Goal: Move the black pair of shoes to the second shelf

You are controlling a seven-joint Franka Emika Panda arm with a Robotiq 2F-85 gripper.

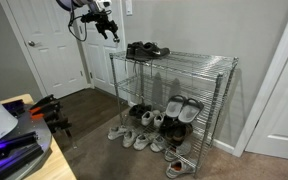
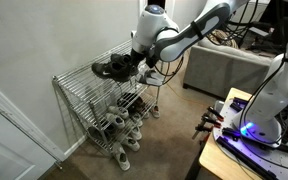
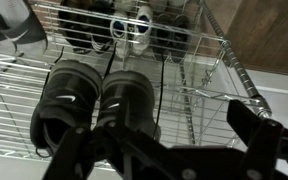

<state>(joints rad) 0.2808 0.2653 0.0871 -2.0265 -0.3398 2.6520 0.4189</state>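
Note:
The black pair of shoes sits side by side on the top tier of the chrome wire rack, seen in both exterior views. In the wrist view the pair lies just below and ahead of me. My gripper is open and empty. It hovers beside and slightly above the shoes at the rack's end. Its dark fingers spread wide across the bottom of the wrist view. The second shelf is the middle wire tier, also seen in an exterior view; it holds only slides.
White and grey sneakers and dark shoes fill the lowest tier, and more sneakers lie on the floor in front. A white door stands beside the rack. A table with equipment is near, and a grey sofa is behind.

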